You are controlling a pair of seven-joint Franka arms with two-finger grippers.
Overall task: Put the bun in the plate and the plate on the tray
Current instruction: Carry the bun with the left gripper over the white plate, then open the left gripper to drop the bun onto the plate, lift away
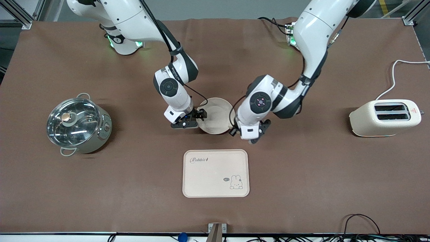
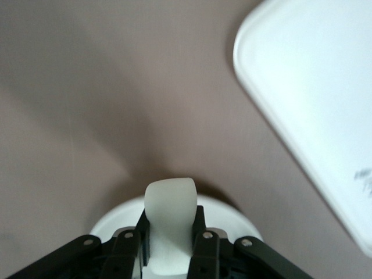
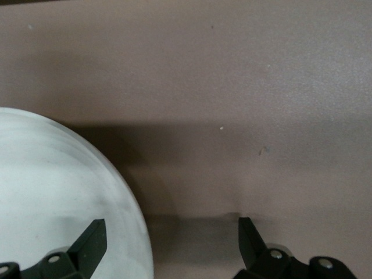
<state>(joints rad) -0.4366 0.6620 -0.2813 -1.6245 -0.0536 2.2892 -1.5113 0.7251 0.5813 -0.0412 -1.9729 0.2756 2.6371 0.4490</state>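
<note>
The round off-white plate lies on the table, farther from the front camera than the cream "Rabbit" tray. My left gripper hangs over the plate's edge toward the left arm's end. In the left wrist view it is shut on the pale bun, with the plate just beneath and the tray farther off. The front view hides the bun. My right gripper is open at the plate's other edge. In the right wrist view it straddles the plate's rim.
A steel pot with a glass lid stands toward the right arm's end of the table. A cream toaster with a white cord stands toward the left arm's end. Brown table surface lies between the plate and the tray.
</note>
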